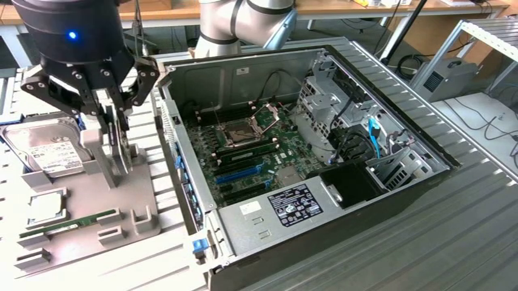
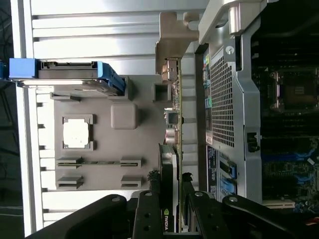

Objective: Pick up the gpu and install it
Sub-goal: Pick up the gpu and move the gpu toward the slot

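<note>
One gpu [image 1: 123,148]: held on edge in the gripper, lifted out of its holder on the grey fixture plate [image 1: 154,200], above the plate edge nearest the computer case [image 1: 421,163]; not yet installed.
Gripper [image 1: 116,124]: set vertically over the card, with a finger against each face at a medium width, holding the gpu clear of the holder.
Grip advice: judged from the wrist view, the pads should sit flat on both faces, centred along the card, and bear evenly so it stays upright and does not twist in the grip.
Clearance: the case's perforated rear wall is just beside the card; keep the card parallel to it.
Fixture plate: carries a hard drive [image 1: 48,151] at the far corner, a processor [image 1: 47,209] and a RAM stick [image 1: 69,225] toward the near edge.
Case: lies open on the ribbed metal bench [image 1: 453,242], motherboard [image 1: 242,151] exposed.
Room: wooden desks, cables and a grey box [image 1: 445,79] beyond the bench's far edge.
</note>
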Controlling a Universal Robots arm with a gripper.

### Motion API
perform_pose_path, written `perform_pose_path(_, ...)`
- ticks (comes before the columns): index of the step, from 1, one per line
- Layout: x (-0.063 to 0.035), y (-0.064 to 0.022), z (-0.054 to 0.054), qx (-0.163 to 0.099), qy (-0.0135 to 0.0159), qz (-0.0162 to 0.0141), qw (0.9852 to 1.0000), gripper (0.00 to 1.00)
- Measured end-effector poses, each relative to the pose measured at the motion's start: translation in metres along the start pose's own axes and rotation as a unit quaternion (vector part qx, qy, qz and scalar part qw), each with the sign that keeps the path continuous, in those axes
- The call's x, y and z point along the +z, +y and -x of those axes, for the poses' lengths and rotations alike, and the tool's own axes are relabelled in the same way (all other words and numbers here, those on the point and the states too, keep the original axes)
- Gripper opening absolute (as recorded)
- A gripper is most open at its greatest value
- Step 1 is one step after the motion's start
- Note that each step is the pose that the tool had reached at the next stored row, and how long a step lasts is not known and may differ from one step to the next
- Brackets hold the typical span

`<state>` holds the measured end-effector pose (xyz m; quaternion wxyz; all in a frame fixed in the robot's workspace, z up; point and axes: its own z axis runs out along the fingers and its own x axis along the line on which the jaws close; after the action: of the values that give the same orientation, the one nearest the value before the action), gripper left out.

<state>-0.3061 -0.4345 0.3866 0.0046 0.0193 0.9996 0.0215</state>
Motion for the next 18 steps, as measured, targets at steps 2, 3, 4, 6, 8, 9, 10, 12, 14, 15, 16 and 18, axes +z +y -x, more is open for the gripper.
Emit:
perform_pose_path(2, -0.0074, 0.0003, 0.0, 0.0, 0.0, 0.0, 1.0, 0.27)
perform_pose_path(3, -0.0103, 0.0004, 0.0, 0.0, 0.0, 0.0, 1.0, 0.27)
perform_pose_path(4, -0.0134, 0.0006, 0.0, 0.0, 0.0, 0.0, 1.0, 0.27)
perform_pose_path(6, -0.0189, 0.0008, 0.0, 0.0, 0.0, 0.0, 1.0, 0.27)
perform_pose_path(8, -0.0236, 0.001, 0.0, 0.0, 0.0, 0.0, 1.0, 0.27)
perform_pose_path(9, -0.0261, 0.0011, 0.0, 0.0, 0.0, 0.0, 1.0, 0.27)
perform_pose_path(10, -0.0284, 0.0012, 0.0, 0.0, 0.0, 0.0, 1.0, 0.27)
perform_pose_path(12, -0.0326, 0.0014, 0.0, 0.0, 0.0, -0.0001, 1.0, 0.27)
perform_pose_path(14, -0.0358, 0.0015, 0.0, 0.0, 0.0, 0.0, 1.0, 0.27)
perform_pose_path(15, -0.0376, 0.0016, 0.0, 0.0, 0.0, 0.0, 1.0, 0.27)
perform_pose_path(16, -0.039, 0.0017, 0.0, 0.0, 0.0, 0.0, 1.0, 0.27)
perform_pose_path(18, -0.0427, 0.0018, 0.0, 0.0, 0.0, -0.0001, 1.0, 0.27)
